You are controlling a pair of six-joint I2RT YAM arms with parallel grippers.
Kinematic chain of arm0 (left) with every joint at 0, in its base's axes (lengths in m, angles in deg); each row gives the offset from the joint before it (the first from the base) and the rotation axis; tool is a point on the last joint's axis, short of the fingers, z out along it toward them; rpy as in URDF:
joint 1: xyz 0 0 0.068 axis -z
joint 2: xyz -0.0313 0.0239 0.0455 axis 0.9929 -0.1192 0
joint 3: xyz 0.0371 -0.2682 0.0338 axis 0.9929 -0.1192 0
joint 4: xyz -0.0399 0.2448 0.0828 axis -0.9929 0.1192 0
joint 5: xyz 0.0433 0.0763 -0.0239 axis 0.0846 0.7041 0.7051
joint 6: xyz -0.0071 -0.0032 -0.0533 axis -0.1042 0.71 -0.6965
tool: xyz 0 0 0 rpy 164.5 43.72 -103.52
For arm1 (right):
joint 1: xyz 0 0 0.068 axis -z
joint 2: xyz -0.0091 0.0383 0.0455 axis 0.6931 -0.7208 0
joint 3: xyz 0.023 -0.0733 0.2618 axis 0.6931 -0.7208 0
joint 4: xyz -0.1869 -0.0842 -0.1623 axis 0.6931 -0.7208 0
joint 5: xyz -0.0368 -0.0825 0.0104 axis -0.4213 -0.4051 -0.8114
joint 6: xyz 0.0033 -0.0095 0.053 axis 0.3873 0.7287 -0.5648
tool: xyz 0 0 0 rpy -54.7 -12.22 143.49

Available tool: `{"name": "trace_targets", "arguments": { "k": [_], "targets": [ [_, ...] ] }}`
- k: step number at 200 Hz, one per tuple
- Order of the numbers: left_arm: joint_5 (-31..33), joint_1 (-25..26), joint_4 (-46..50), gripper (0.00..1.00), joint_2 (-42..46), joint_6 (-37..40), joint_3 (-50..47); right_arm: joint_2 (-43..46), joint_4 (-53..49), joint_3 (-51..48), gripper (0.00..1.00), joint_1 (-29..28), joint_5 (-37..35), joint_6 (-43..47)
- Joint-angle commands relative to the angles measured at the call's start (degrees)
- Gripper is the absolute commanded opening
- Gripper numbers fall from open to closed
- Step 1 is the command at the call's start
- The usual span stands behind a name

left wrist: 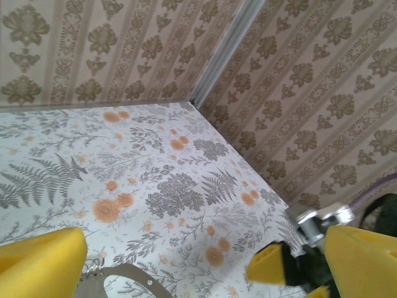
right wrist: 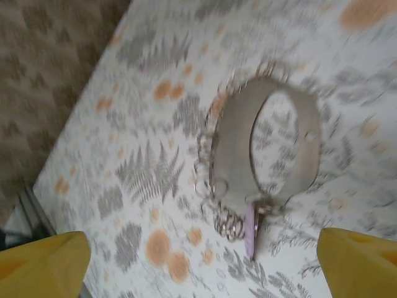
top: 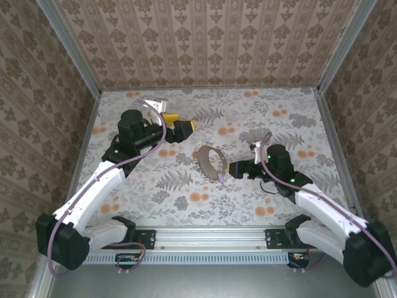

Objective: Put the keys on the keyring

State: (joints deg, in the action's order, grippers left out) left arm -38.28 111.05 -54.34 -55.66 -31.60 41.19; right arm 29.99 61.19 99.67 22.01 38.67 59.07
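Right claw [right wrist: 198, 248] gaping empty, keyring [right wrist: 231, 155] with key [right wrist: 251, 228] ahead, left claw [left wrist: 205, 248] gaping

keyring [left wrist: 131, 274] rim ahead of spread end effector fingers [left wrist: 38, 262]

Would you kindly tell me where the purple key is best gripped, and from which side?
I'd grip the key by its purple head, from above on the near side: it lies flat, jutting clear of the keyring, its other end against the loop.
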Motion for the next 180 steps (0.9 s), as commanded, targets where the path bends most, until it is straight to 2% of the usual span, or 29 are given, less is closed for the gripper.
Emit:
{"name": "trace_targets", "arguments": {
  "k": [1,20,37,63,71,84,100,123,142,180],
  "targets": [
    [8.1,-0.6,5.5,1.0,3.4,3.1,-1.0,3.9,-10.6,5.8,1.0,2.4,-8.0,1.6],
    [20.1,-0.8,6.8,1.0,6.9,5.1,-4.0,3.4,-13.8,11.0,1.0,4.3,-17.2,2.6],
    [31.7,-1.1,2.8,1.0,11.0,8.5,-9.1,1.2,-14.9,14.8,1.0,5.9,-28.2,2.4],
    [47.2,-1.4,-5.0,1.0,16.3,17.9,-17.6,-1.9,-9.1,14.1,1.0,7.2,-46.9,4.7],
    [50.8,-4.4,-4.9,1.0,17.4,19.5,-19.0,-3.0,-6.7,13.1,1.0,8.0,-49.8,6.4],
    [51.5,-7.6,-4.2,1.0,19.2,23.3,-21.3,-5.6,-4.8,12.5,0.99,9.1,-54.7,8.3],
    [53.4,-12.2,-5.6,1.0,20.3,24.5,-25.2,-8.2,-1.8,11.0,1.0,11.3,-55.3,9.8],
    [51.2,-18.8,-11.5,1.0,18.6,23.4,-31.7,-11.9,4.4,7.7,1.0,12.7,-56.6,13.0],
    [49.5,-20.8,-19.4,1.0,12.3,23.9,-34.7,-15.9,13.1,3.8,1.0,13.4,-57.3,15.6],
    [45.0,-22.3,-38.0,1.0,-2.9,28.3,-37.9,-22.8,38.9,-6.1,1.0,14.8,-50.1,20.4]
  ]
}}
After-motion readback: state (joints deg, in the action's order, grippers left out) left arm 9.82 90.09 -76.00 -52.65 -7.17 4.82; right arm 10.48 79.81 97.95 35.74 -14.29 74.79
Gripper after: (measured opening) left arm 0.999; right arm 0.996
